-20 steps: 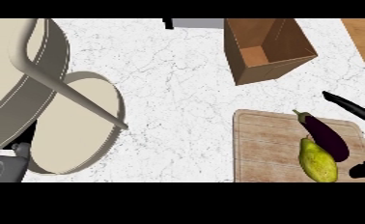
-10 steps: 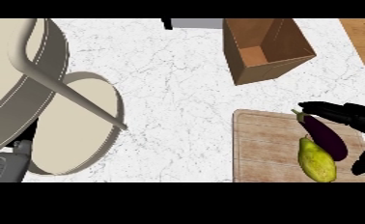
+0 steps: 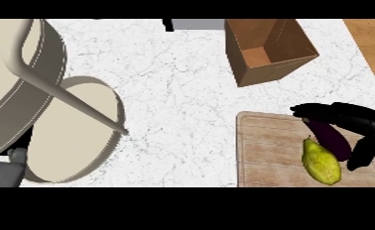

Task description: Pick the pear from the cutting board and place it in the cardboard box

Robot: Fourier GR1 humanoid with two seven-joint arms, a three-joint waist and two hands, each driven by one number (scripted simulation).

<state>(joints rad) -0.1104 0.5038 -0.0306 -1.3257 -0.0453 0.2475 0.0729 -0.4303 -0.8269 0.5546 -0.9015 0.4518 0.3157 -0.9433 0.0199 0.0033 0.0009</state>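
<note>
A yellow-green pear [image 3: 321, 162] lies on the wooden cutting board [image 3: 267, 147] at the lower right, its narrow end pointing up. A dark purple eggplant [image 3: 330, 139] lies right beside it, touching its upper right side. My right hand [image 3: 345, 117] comes in from the right edge, open. Its fingers [image 3: 306, 109] stretch left above the eggplant's top end, and its thumb [image 3: 360, 153] hangs down to the right of the pear. The hand does not hold the pear. The open cardboard box [image 3: 270, 50] stands behind the board. My left hand does not show.
A big beige pan [image 3: 26, 70] with a long handle [image 3: 73, 100] fills the left side, with a round beige dish [image 3: 70, 130] beneath it. A grey object [image 3: 198, 24] sits at the back edge. White marble counter [image 3: 176, 115] lies between pan and board.
My right hand has come in leftward from the right edge and now spreads over the eggplant's top, with the thumb beside the pear. Pear, eggplant and box have not moved.
</note>
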